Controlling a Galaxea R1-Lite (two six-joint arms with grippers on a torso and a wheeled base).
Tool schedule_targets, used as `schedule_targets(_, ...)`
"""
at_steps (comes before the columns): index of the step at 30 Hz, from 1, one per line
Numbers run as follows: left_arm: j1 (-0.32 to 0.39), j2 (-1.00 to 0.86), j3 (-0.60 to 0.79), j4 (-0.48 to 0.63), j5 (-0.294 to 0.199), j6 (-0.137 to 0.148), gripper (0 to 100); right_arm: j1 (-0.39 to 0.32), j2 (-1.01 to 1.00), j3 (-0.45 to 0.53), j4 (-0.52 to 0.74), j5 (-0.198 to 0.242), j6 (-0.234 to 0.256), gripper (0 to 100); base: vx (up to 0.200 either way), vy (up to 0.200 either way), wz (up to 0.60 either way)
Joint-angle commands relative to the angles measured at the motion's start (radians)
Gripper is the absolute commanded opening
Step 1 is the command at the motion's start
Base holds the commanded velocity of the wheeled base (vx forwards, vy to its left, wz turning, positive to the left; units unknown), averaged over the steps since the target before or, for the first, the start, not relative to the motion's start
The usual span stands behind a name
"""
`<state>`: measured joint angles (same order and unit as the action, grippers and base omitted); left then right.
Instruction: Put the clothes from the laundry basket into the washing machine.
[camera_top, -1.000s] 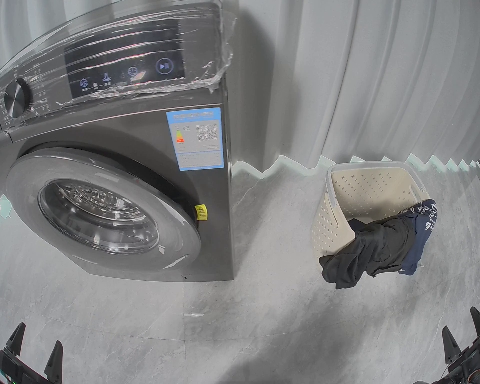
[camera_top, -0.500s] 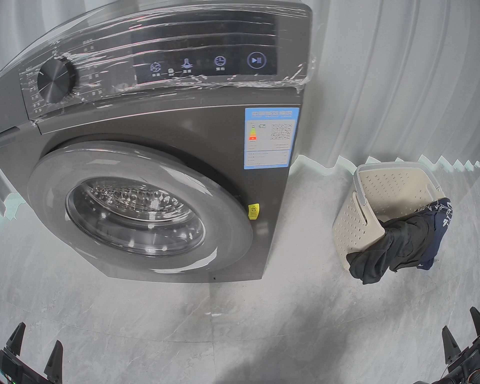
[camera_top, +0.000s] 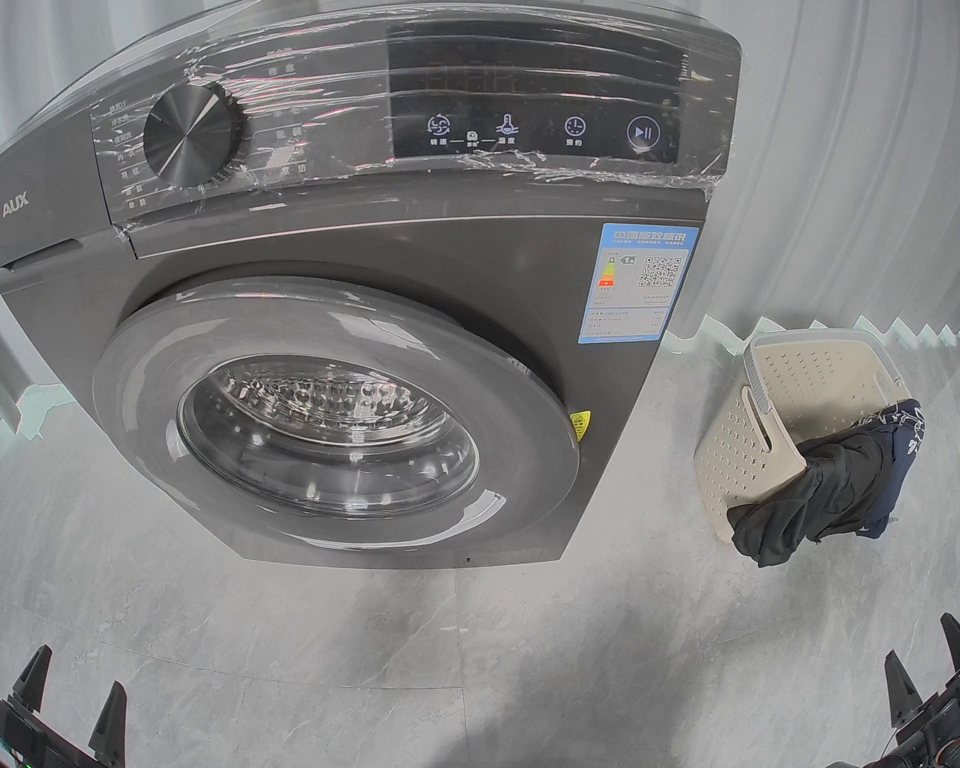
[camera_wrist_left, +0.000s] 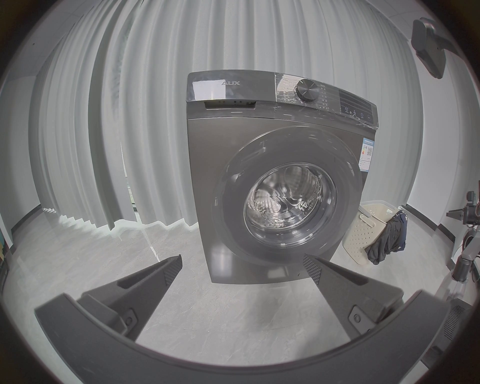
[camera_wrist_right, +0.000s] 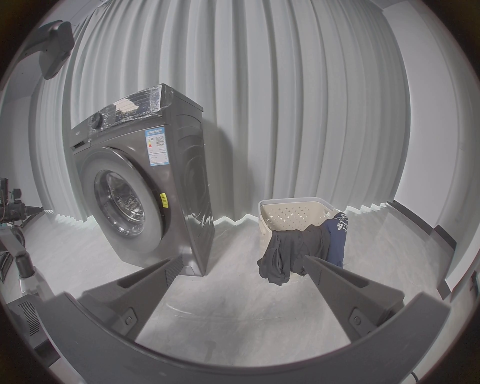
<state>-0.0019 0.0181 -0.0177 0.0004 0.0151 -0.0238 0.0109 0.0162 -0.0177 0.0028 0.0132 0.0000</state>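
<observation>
Grey metal washing machine (camera_top: 420, 250) stands on the pale marbled floor (camera_top: 600, 640) with its round door (camera_top: 330, 430) closed and a white pleated curtain (camera_top: 840, 150) behind it. Clear film wraps its control panel (camera_top: 530, 110). To its right, apart from it, sits the cream perforated laundry basket (camera_top: 745, 460). The clothes (camera_top: 830, 480) hang over the basket's near rim: a black garment (camera_top: 790, 515) trails down the outside towards the floor, and a dark blue garment (camera_top: 900, 440) with white print lies beside it. The left gripper (camera_top: 78, 670) sits low before the machine, fingers spread wide, holding nothing. The right gripper (camera_top: 920, 640) sits low, well short of the basket, equally wide and empty.
</observation>
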Motion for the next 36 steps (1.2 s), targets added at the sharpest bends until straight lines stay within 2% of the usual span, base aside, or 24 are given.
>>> schedule_targets(1,0.0,-0.017,0.016,0.0,0.0,-0.001,100,0.001,-0.016,0.016,0.0,0.001,0.0,100,0.0,0.2,0.0)
schedule_targets(13,0.0,-0.017,0.016,0.0,0.0,-0.001,100,0.001,-0.016,0.016,0.0,0.001,0.0,100,0.0,0.2,0.0)
schedule_targets(36,0.0,-0.017,0.016,0.0,0.0,0.001,100,-0.002,-0.016,0.016,0.0,-0.001,0.002,100,0.0,0.0,0.0)
